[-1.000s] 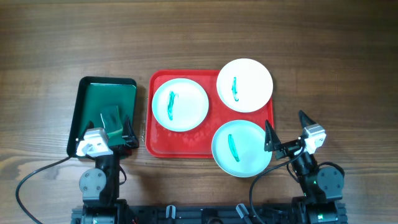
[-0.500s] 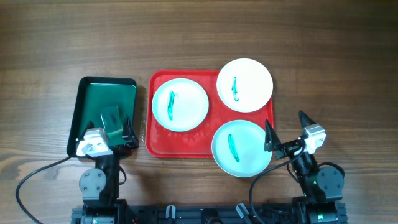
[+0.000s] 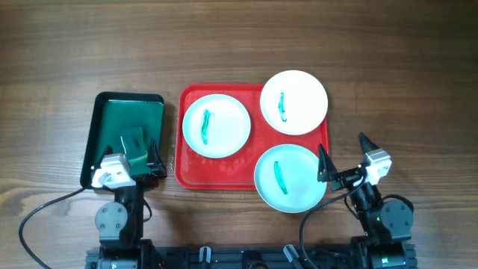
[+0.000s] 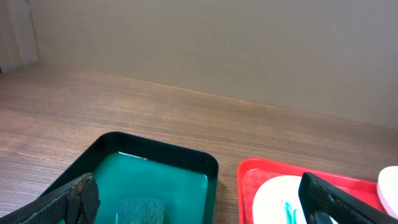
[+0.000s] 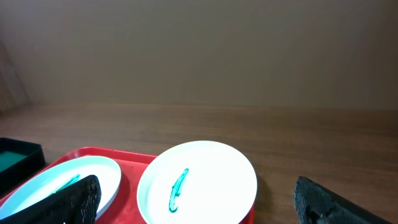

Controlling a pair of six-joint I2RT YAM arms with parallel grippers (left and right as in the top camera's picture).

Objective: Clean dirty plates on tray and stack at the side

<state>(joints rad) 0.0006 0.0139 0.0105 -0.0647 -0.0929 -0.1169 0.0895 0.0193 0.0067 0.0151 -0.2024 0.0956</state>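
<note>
Three white plates with teal smears lie on the red tray (image 3: pixel 196 173): one at the left (image 3: pixel 216 125), one at the back right (image 3: pixel 293 101) overhanging the rim, one at the front right (image 3: pixel 290 178) overhanging the front rim. My left gripper (image 3: pixel 136 166) is open and empty above the near end of the green tray. My right gripper (image 3: pixel 345 161) is open and empty just right of the front plate. The left wrist view shows the red tray (image 4: pixel 247 180) and a plate (image 4: pixel 283 200). The right wrist view shows two plates (image 5: pixel 196 182) (image 5: pixel 59 184).
A dark green black-rimmed tray (image 3: pixel 104 119) stands left of the red tray and holds a green sponge (image 3: pixel 135 140), also seen in the left wrist view (image 4: pixel 141 211). Bare wooden table lies behind and to the right (image 3: pixel 403 90).
</note>
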